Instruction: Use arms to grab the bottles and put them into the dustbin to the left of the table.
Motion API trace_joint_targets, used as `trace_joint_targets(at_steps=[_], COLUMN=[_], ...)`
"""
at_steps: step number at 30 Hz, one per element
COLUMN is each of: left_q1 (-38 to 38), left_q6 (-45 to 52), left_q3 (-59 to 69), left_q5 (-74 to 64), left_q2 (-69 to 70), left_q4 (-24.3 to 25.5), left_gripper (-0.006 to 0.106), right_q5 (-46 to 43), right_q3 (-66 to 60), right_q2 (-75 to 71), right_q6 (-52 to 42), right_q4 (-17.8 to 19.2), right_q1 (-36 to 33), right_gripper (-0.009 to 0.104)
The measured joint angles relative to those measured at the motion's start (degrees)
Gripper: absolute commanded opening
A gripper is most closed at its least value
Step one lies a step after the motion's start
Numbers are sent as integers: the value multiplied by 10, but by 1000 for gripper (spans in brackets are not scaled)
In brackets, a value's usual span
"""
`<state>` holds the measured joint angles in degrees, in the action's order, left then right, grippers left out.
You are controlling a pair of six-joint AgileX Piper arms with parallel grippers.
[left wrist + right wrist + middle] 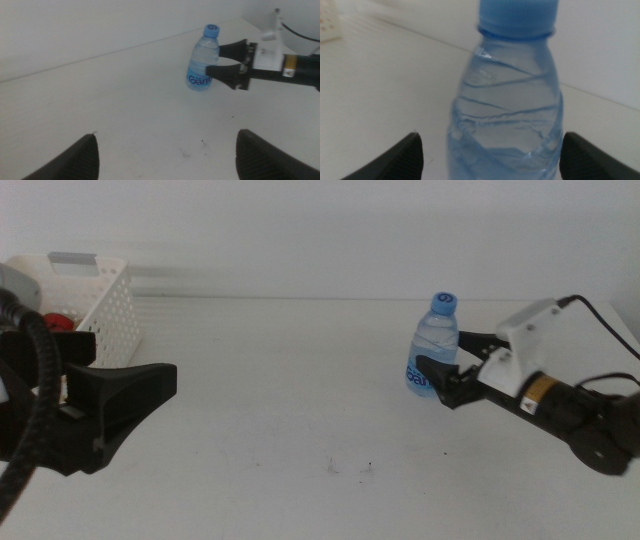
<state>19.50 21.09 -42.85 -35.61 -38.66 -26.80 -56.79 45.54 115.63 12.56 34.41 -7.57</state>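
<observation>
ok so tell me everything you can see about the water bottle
The water bottle is small, clear ribbed plastic with a blue cap and a pale label with blue lettering. It stands upright on the white table, right of centre and far from the dustbin. The right gripper has its open jaws on either side of the bottle's body; whether they touch it is unclear. The cap is on.

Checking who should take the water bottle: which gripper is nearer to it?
Right. The right gripper has its open jaws around the water bottle; the left gripper waits far across the table, near the dustbin.
</observation>
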Motion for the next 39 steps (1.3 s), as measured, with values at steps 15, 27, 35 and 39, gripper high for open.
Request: trace_joint_targets(at_steps=[15,27,35,39], left_q1=[0,0,0,0], left_q6=[0,1,1,1], left_q3=[0,0,0,0], left_q5=[0,0,0,0], left_q2=[0,0,0,0], left_q4=[0,0,0,0], left_gripper=[94,94,94,94], right_q5=[58,181,201,198], right_q3=[126,243,291,294], right_q2=[86,65,116,131], right_q6=[29,102,113,115], right_q4=[-11,28,32,32], right_q1=[-32,-182,-263,-268], right_gripper=[-2,-2,-2,-2])
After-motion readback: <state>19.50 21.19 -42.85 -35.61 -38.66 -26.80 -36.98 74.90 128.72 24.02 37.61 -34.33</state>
